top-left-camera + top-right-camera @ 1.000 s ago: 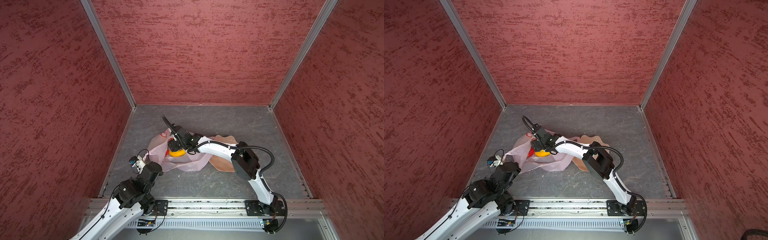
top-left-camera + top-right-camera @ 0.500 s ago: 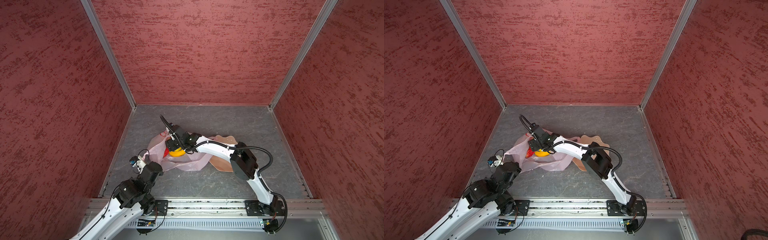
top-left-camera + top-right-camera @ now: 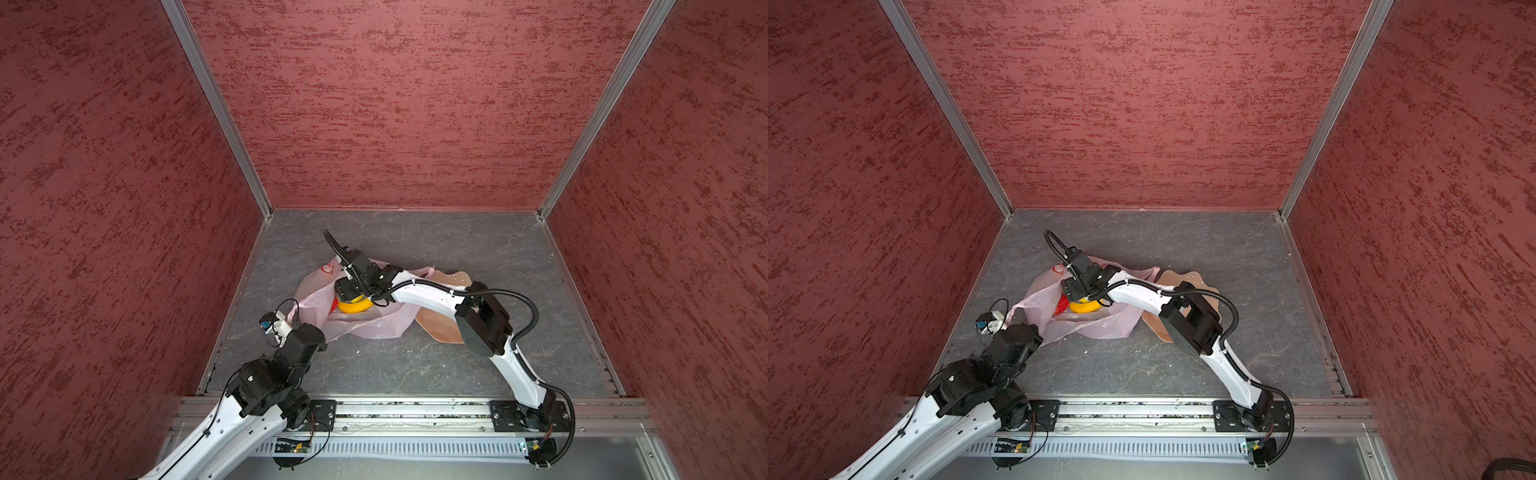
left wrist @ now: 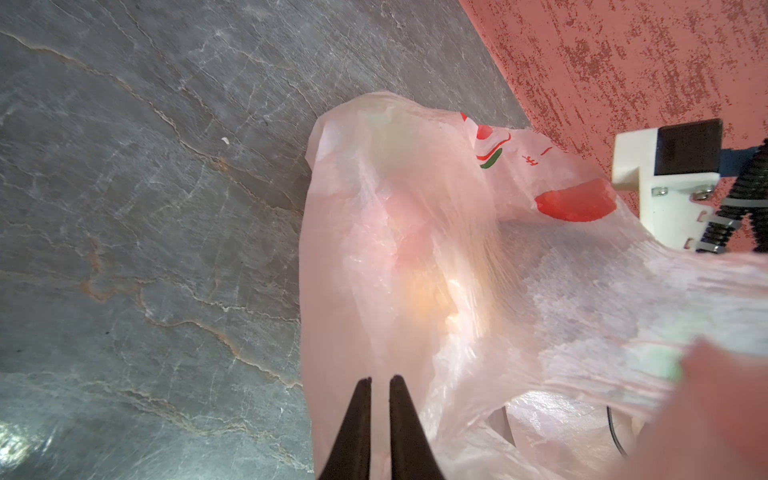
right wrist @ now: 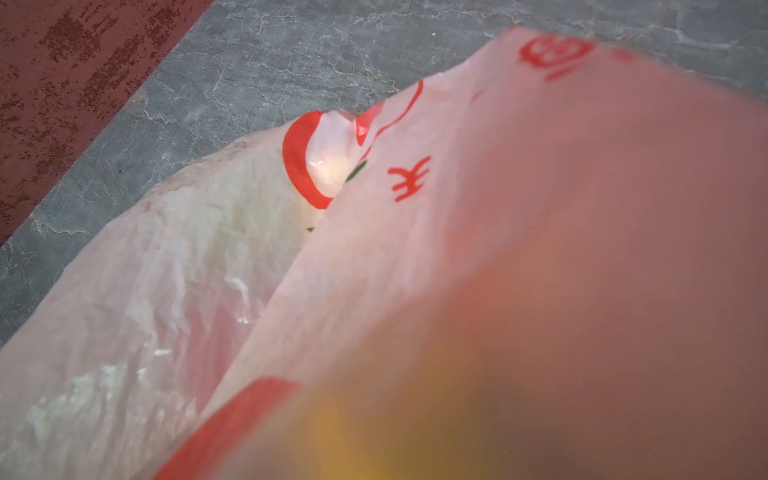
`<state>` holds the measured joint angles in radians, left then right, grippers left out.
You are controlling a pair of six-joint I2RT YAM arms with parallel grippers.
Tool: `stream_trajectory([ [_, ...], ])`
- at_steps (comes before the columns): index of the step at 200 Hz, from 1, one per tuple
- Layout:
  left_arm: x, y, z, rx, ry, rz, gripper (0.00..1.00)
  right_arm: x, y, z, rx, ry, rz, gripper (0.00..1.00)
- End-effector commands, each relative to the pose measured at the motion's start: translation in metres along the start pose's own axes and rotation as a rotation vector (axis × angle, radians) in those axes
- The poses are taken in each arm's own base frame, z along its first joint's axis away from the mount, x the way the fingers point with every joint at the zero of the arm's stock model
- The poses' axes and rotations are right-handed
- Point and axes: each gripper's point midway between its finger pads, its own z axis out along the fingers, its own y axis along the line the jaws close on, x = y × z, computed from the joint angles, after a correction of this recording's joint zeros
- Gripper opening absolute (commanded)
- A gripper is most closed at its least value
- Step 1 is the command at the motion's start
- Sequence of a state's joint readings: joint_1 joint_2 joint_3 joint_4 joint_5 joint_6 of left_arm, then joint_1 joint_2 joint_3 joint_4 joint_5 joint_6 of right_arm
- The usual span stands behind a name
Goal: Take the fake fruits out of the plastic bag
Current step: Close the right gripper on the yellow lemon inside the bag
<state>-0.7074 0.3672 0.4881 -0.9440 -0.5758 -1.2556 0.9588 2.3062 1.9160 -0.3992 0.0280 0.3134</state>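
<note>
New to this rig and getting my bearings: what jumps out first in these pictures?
A crumpled pink plastic bag lies left of centre on the grey floor, with the right gripper down in its mouth over a bright yellow fruit. The left gripper pinches the bag's near corner, and red textured walls box everything in.

One plastic bag point(image 3: 365, 328) lies on one grey bench point(image 3: 415, 374). Of the fake fruits point(image 3: 1084, 308), only one shows clearly in both top views: one yellow fruit point(image 3: 355, 306) in the bag's mouth. Beside it is one red shape point(image 3: 332, 305) — fruit or printed mark, I cannot tell. In the left wrist view, reddish and orange glows come through the film, too blurred to count.

There is one peach dish point(image 3: 436, 328). There are two robot arms — one left arm point(image 3: 266, 382) and one right arm point(image 3: 482, 320). Two dark fingers point(image 4: 359, 419) show on the left gripper point(image 4: 376, 380). Three red walls point(image 3: 395, 104) and two metal corner posts point(image 3: 216, 108) stand around the bench.
</note>
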Motion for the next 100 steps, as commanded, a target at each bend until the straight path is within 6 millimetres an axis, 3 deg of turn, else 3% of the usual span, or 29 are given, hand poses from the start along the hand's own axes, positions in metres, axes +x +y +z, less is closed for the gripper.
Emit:
stream_trajectory([
  [1,0.0026,0.0006,0.002,0.0,0.005,0.017,0.14,0.0035,-0.0038,0.0048,0.012,0.016,-0.008,0.76],
  [100,0.0039,-0.0008,0.0032,0.005,0.009,0.017,0.14,0.0021,-0.0121,-0.0016,0.056,0.002,-0.042,0.78],
])
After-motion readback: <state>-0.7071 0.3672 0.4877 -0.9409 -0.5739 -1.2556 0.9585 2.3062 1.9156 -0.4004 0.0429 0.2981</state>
